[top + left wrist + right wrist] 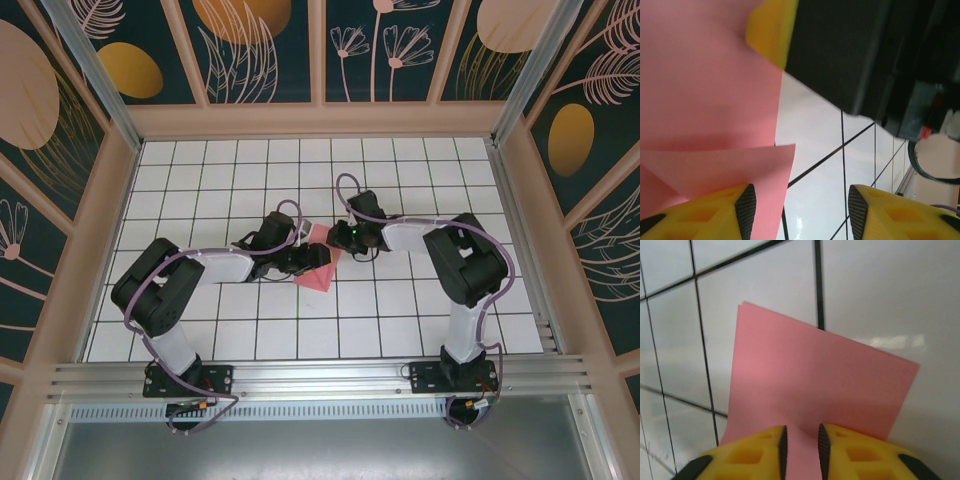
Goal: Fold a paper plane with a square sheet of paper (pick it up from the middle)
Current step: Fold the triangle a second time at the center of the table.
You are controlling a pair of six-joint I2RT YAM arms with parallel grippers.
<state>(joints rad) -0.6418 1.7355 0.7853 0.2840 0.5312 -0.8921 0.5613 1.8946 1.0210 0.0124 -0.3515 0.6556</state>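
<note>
Now my right gripper (801,447) is nearly closed, and the thin pink-red sheet of paper (815,370) rises from between its jaws toward frame centre. I cannot tell whether it pinches. My left gripper (800,212) gapes wide, with the paper's corner just inside at lower left.

Square sheet of paper (318,268): on the table (400,330), about mid-table, between the two end effectors.
Left end effector (300,262): at the paper's left side, fingers wide apart; one fingertip (745,210) over a paper corner, the other over bare table beside it.
Right end effector (338,240): behind and right of the paper, just across from the left one; near paper edge running in between its close-set fingers (782,445).
</note>
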